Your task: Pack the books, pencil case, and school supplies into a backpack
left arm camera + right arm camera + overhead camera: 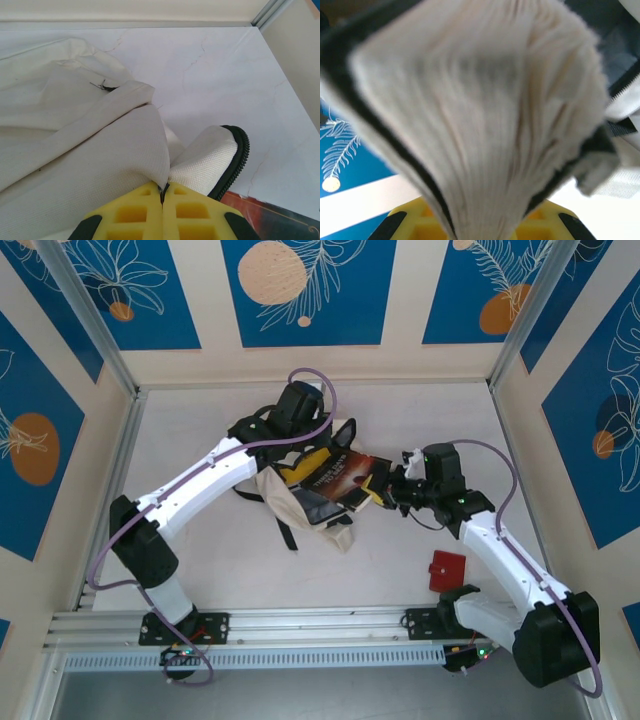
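The cream-white backpack (288, 498) lies mid-table with its mouth toward the right. My left gripper (322, 432) is shut on the cream fabric at the mouth's upper edge; in the left wrist view its yellow fingers (135, 212) pinch the backpack (75, 150) beside the dark zipper (239, 155). My right gripper (386, 490) is shut on a book, black-and-red cover on top, whose far end lies in the mouth. A yellow cover (312, 462) shows underneath. In the right wrist view, the book's fanned page edges (480, 100) rise from my gripper (482, 227).
A small flat red item (448, 570) lies on the table near the right arm's base. Dark straps (287, 532) trail from the backpack toward the front. Patterned walls close in the back and both sides, and a metal rail (320, 625) runs along the near edge.
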Controlling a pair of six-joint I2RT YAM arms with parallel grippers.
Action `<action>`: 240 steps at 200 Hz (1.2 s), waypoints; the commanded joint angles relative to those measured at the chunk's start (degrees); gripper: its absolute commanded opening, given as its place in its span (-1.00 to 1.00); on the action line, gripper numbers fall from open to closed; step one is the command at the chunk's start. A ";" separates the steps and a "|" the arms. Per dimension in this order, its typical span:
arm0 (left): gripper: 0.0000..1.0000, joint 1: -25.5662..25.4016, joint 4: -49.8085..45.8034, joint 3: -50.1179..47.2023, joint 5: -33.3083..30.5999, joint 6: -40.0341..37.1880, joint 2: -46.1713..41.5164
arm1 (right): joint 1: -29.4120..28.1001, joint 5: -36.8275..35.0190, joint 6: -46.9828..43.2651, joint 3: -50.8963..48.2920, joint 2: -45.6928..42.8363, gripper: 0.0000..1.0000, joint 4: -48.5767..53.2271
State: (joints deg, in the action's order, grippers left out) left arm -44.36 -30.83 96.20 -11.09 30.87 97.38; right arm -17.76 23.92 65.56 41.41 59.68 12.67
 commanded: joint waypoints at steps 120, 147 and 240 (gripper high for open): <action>-1.00 0.41 2.52 2.61 4.24 0.32 -0.83 | -10.22 -15.33 11.06 0.83 19.19 -0.92 -19.87; -1.00 0.41 2.58 2.08 4.21 0.72 -1.35 | -10.28 -19.46 16.86 0.25 23.13 -0.92 -21.58; -1.00 0.90 3.33 0.72 3.18 1.85 -2.08 | -13.05 -17.16 23.71 10.96 37.60 -0.92 -27.22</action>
State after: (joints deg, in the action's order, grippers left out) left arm -43.97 -30.89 96.20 -8.99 31.59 97.36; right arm -28.88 7.07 85.84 50.37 94.76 -15.46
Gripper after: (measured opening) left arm 0.047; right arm 0.138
